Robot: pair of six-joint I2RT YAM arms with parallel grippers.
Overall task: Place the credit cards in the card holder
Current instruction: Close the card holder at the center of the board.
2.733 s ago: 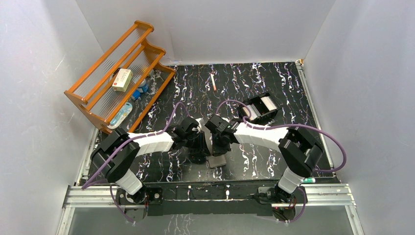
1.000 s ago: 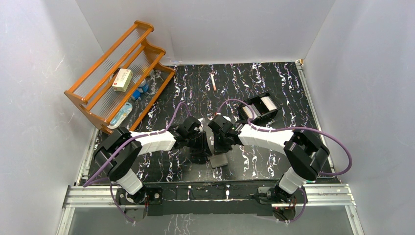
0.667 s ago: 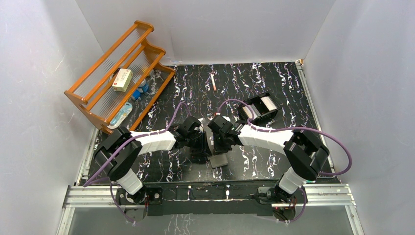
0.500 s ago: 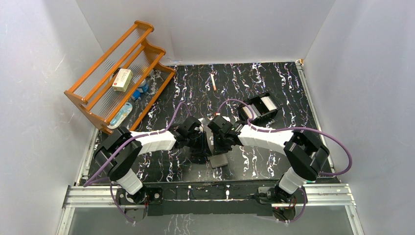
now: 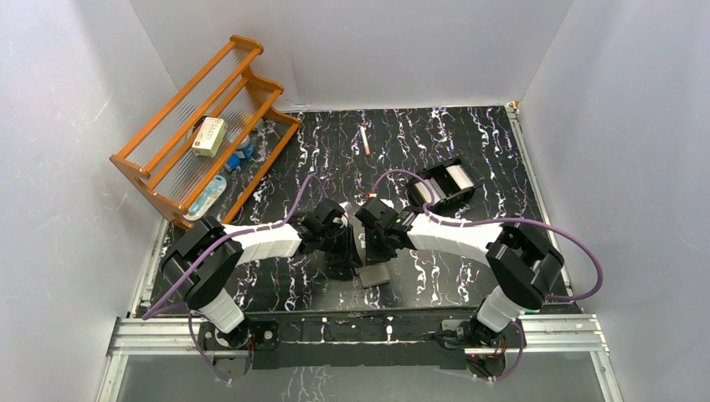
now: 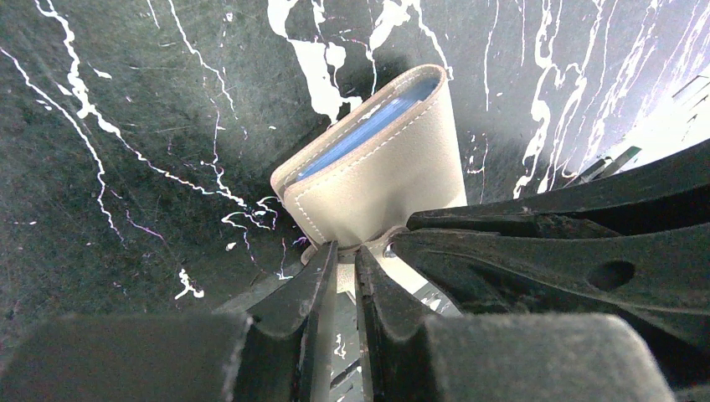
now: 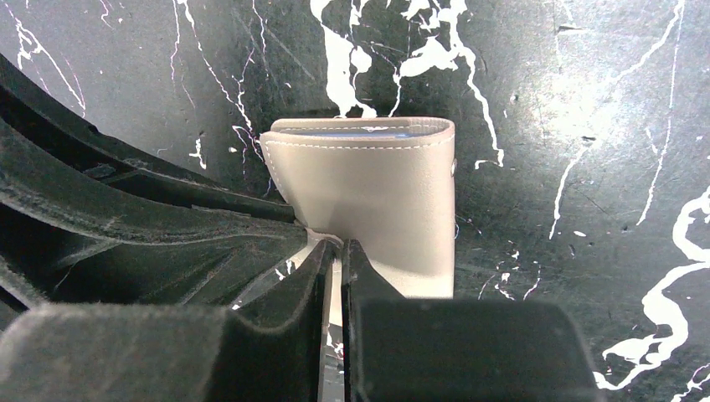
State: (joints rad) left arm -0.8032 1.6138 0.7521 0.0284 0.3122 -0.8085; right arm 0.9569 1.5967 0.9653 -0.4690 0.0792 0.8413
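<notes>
Pinching the folded card holder (image 6: 385, 167) are left gripper (image 6: 345, 255) and right gripper (image 7: 336, 249); blue lining shows inside.

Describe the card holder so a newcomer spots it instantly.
On the black marbled table, look near the front centre, where the left claw and right claw meet. Both pinch the card holder, a small folded wallet. It alone is grey-beige with white stitching and a blue lining at its mouth; the black tray farther back on the right is open, with white pieces inside.
</notes>
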